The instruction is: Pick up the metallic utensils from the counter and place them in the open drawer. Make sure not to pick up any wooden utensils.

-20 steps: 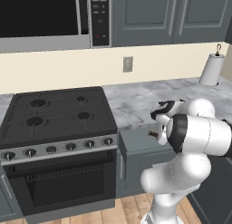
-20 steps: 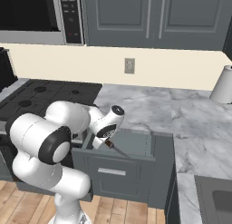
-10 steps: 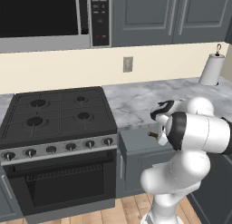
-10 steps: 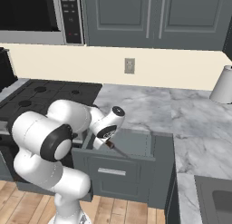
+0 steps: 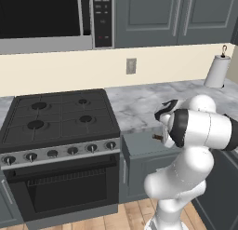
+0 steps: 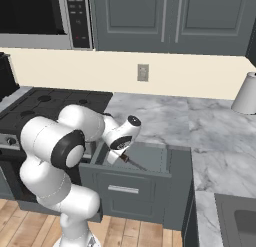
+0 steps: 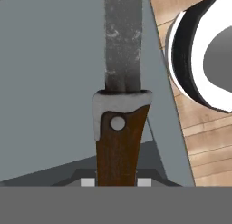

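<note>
Hand [image 6: 123,159] tilted down over open drawer [image 6: 150,163], gripping knife [image 7: 120,105].

1. The left base view looks from behind the arm, on its left side. It faces forward and down at the stove [image 5: 60,122], the counter [image 5: 139,103] and the open drawer [image 5: 144,145].
2. The right base view looks from behind the arm, on its right side. It faces forward and down too, and it sees into the drawer [image 6: 150,161].
3. Both views share the stove, the counter, the drawer and the wall behind.
4. The hand view sits on the hand, very close. It looks along the knife [image 7: 120,109] at the drawer floor.
</note>
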Robot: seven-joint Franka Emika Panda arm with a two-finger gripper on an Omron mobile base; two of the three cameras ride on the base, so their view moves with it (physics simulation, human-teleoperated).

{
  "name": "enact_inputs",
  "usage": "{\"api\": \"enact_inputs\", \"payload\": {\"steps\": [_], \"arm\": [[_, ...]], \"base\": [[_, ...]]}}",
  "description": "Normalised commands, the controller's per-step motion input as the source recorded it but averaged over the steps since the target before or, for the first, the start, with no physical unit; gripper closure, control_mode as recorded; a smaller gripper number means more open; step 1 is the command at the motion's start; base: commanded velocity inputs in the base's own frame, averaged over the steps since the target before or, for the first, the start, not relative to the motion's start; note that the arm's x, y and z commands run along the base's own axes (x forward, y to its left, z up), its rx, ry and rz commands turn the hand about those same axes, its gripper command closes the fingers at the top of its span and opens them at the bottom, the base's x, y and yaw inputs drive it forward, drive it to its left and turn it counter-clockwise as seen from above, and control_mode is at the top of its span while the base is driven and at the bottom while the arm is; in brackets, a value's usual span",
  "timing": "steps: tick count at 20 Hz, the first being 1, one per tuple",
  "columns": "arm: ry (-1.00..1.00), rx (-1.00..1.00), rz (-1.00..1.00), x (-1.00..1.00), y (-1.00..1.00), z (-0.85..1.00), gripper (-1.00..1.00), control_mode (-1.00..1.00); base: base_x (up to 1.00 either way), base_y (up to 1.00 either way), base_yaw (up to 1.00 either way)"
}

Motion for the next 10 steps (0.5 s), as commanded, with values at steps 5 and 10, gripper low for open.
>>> {"api": "enact_inputs", "payload": {"steps": [5,10], "arm": [[0.00,0.00,0.16,0.22,-0.10,-0.01,1.00,-1.00],[0.00,0.00,0.09,0.17,-0.03,-0.05,1.00,-1.00]], "base": [[0.00,0.00,0.00],[0.00,0.00,0.00]]}}
